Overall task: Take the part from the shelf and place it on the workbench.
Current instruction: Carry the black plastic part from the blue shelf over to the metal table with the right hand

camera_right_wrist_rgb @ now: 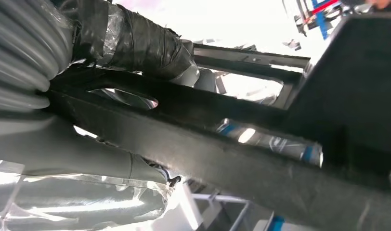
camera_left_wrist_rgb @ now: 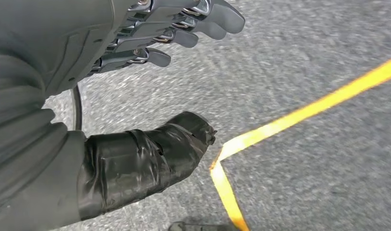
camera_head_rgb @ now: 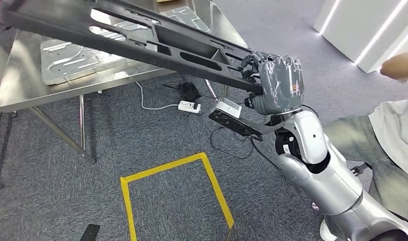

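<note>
We see grey carpet floor (camera_head_rgb: 157, 135) across the room, with a square of yellow tape (camera_head_rgb: 212, 181) marked on it near us. At the far left stands a stainless-steel worktop (camera_head_rgb: 21, 80) on thin metal legs, with pressed metal sheets (camera_head_rgb: 71, 60) lying on it. Under its right end a white power strip (camera_head_rgb: 189, 106) lies on the carpet with a white cable. At the far right, white panels (camera_head_rgb: 363, 25) carry bright light strips. A person (camera_head_rgb: 393, 125) stands at the right edge.

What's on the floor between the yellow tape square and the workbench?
Head view: grey carpet, with a white power strip and its white cable lying near the workbench, beyond the yellow tape square.
</note>
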`<state>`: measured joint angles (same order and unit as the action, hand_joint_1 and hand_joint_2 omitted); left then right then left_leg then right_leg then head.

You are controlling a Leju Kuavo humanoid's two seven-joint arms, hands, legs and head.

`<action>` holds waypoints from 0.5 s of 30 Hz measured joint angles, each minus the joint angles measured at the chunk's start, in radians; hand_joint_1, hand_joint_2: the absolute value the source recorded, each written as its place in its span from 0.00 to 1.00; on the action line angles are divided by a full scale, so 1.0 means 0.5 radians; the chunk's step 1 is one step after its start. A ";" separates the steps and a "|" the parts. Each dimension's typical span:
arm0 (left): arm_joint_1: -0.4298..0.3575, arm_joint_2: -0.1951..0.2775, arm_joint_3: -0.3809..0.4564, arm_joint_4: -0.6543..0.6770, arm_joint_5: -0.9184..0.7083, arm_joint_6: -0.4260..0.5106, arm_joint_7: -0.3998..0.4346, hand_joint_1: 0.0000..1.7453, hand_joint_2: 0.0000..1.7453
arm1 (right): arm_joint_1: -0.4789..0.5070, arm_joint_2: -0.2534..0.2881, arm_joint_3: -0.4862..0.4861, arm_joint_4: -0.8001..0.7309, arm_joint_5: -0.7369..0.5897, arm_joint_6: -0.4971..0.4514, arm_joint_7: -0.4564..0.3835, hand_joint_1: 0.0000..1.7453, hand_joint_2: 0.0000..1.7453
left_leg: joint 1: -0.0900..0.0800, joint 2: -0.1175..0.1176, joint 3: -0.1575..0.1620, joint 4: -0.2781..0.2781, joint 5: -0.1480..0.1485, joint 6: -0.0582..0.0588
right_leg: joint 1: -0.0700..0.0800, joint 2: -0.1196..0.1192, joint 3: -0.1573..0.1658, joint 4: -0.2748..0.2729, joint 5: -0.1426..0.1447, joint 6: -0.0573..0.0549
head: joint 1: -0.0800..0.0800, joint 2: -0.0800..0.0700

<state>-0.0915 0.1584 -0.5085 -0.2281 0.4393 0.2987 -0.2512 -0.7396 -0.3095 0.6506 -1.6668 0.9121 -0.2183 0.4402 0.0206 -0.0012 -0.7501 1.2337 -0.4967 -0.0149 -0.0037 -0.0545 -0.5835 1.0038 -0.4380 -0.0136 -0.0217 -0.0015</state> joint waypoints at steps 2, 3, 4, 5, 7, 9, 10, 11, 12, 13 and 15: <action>-0.003 0.005 0.000 0.000 0.011 0.001 0.003 0.00 1.00 | 0.001 -0.001 -0.002 -0.006 0.000 -0.001 0.000 1.00 1.00 | -0.001 0.082 0.137 -0.262 0.095 -0.005 | 0.003 -0.039 -0.001 0.024 -0.021 0.022 | 0.000 0.000; -0.006 0.008 0.001 0.000 0.017 0.002 0.005 0.00 1.00 | 0.001 -0.001 -0.004 -0.010 0.000 -0.001 0.000 1.00 1.00 | -0.005 0.109 0.180 -0.344 0.116 0.005 | 0.008 -0.054 -0.002 0.035 -0.032 0.034 | 0.002 0.000; -0.008 0.010 0.002 0.000 0.021 0.005 0.007 0.00 1.00 | 0.001 -0.002 -0.006 -0.015 0.000 -0.001 0.000 1.00 1.00 | -0.010 0.123 0.197 -0.379 0.117 0.018 | 0.015 -0.069 -0.001 0.042 -0.040 0.044 | 0.005 0.000; -0.008 0.012 0.002 0.000 0.022 0.009 0.013 0.00 1.00 | 0.001 -0.002 -0.008 -0.019 -0.002 -0.002 0.000 1.00 1.00 | -0.014 0.105 0.196 -0.375 0.116 0.035 | 0.021 -0.085 0.002 0.044 -0.045 0.053 | 0.007 0.000; -0.007 0.016 0.003 0.000 0.007 0.019 0.036 0.00 1.00 | 0.002 -0.002 -0.010 -0.024 -0.020 -0.002 -0.006 1.00 1.00 | -0.012 0.058 0.200 -0.380 0.120 0.062 | 0.017 -0.096 0.011 0.053 -0.064 0.072 | 0.010 0.000; -0.009 0.027 0.003 0.000 -0.011 0.027 0.061 0.00 1.00 | 0.002 -0.002 -0.012 -0.027 -0.045 -0.004 -0.017 1.00 1.00 | -0.005 0.018 0.210 -0.388 0.124 0.087 | 0.003 -0.025 -0.028 0.159 -0.140 0.088 | 0.016 0.000; -0.011 0.036 0.003 0.000 -0.015 0.031 0.067 0.00 1.00 | 0.004 -0.002 -0.013 -0.027 -0.054 -0.005 -0.022 1.00 1.00 | -0.004 -0.002 0.212 -0.390 0.125 0.096 | -0.002 0.028 -0.079 0.273 -0.200 0.093 | 0.020 0.000; -0.015 0.047 0.003 0.000 -0.016 0.035 0.070 0.00 1.00 | 0.008 -0.002 -0.014 -0.027 -0.059 -0.007 -0.024 1.00 1.00 | -0.005 -0.022 0.212 -0.390 0.125 0.101 | -0.003 0.064 -0.146 0.409 -0.259 0.094 | 0.023 0.000; -0.018 0.058 0.003 0.000 -0.015 0.037 0.070 0.00 1.00 | 0.015 -0.002 -0.014 -0.027 -0.062 -0.008 -0.025 1.00 1.00 | -0.008 -0.046 0.212 -0.390 0.125 0.105 | -0.004 0.082 -0.213 0.535 -0.300 0.095 | 0.024 0.000; -0.019 0.070 0.003 0.000 -0.012 0.041 0.070 0.00 1.00 | 0.023 -0.002 -0.014 -0.027 -0.065 -0.009 -0.025 1.00 1.00 | -0.011 -0.072 0.213 -0.389 0.125 0.105 | -0.004 0.090 -0.257 0.608 -0.306 0.093 | 0.024 0.000; -0.020 0.096 0.003 0.000 -0.002 0.053 0.071 0.00 1.00 | 0.033 -0.002 -0.015 -0.027 -0.067 -0.010 -0.025 1.00 1.00 | -0.014 -0.128 0.218 -0.388 0.124 0.106 | -0.003 0.104 -0.243 0.533 -0.210 0.079 | 0.024 0.000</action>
<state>-0.1013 0.2064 -0.5069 -0.2281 0.4385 0.3250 -0.2158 -0.7230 -0.3105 0.6431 -1.6804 0.8786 -0.2231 0.4276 0.0135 -0.0653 -0.6413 1.0397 -0.4346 0.0380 -0.0052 -0.0025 -0.7051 1.2704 -0.5431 0.0261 -0.0095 -0.0015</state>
